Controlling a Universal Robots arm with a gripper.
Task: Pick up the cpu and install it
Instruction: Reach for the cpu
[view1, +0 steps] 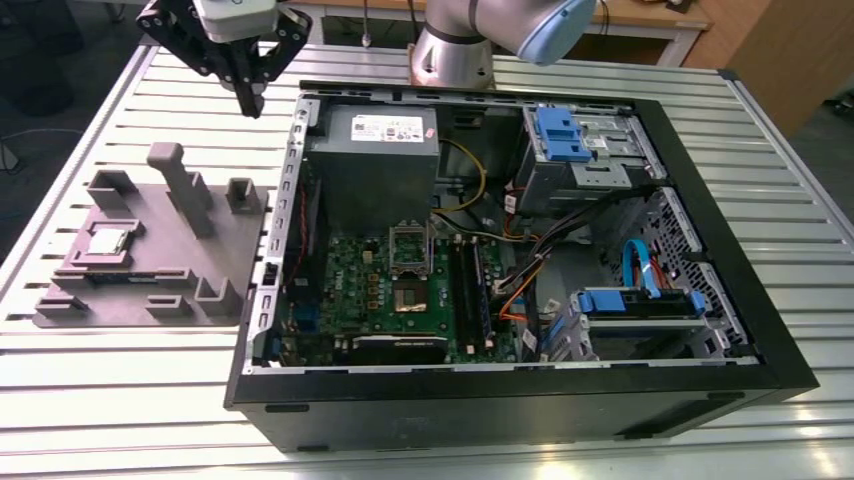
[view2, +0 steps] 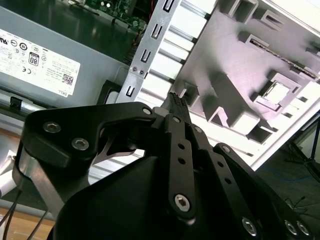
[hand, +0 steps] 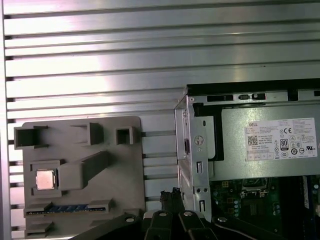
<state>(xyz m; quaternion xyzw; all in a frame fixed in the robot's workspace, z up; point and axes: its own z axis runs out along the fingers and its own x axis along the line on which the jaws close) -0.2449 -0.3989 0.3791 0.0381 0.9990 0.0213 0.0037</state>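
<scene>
The cpu (view1: 107, 240) lies flat, silver top up, in a square pocket of the grey tray (view1: 227, 250). The tray sits on the slatted table (view1: 134, 400) at the exterior view's left, just beside the open case (view1: 534, 405). Both wrist views show the cpu (hand: 46, 179) (view2: 276, 92) seated in that pocket. In the first wrist view a memory stick (hand: 67, 209) stands on edge in a long slot of the tray, near the cpu's pocket. The tray's other pockets and posts hold nothing. Inside the case, the motherboard (view1: 400, 290) lies on the floor, with a metal-framed socket (view1: 408, 243) near its middle. A grey power supply (view1: 374, 150) sits beside it, and blue-trimmed drive cages (view1: 577, 135) fill the side at the exterior view's right. The gripper (view1: 251, 100) hangs above the table by the case's corner, well apart from the cpu. Its fingers (view2: 175, 100) are pressed together with nothing between them.
</scene>
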